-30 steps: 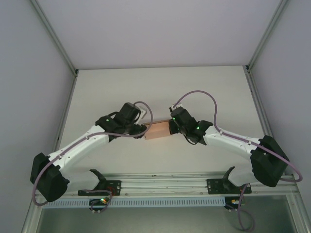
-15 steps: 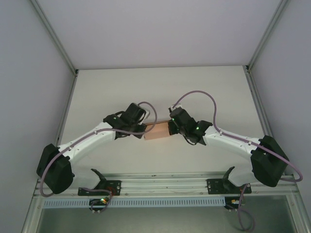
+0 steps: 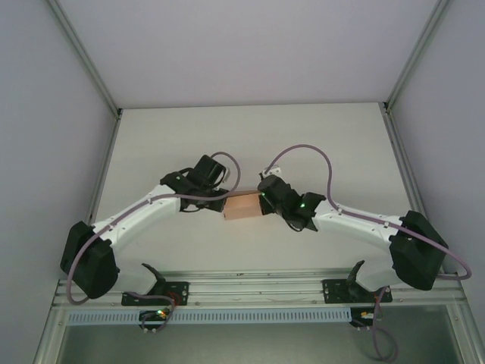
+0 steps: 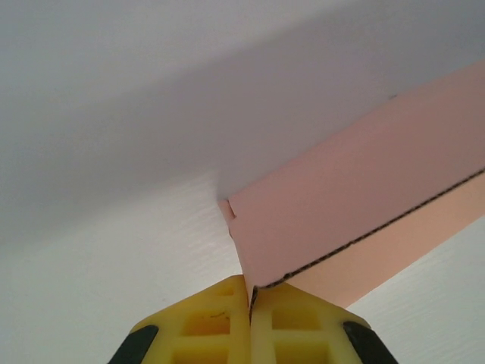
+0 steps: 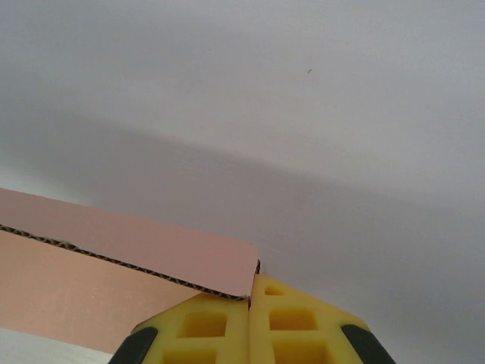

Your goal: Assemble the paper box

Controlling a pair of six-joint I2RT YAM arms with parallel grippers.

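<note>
I see the box [image 3: 242, 206] mid-table between the arms. The left gripper [image 4: 249, 299] is pinched shut on its left edge, and the right gripper [image 5: 253, 292] is clamped on its right corner.

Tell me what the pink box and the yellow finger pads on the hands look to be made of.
Paper box: thin corrugated card, matte salmon-pink; its cut edge shows dark fluting. Finger pads: probably moulded plastic or rubber, matte yellow, with square recessed pockets; the look leaves open which of the two.
</note>
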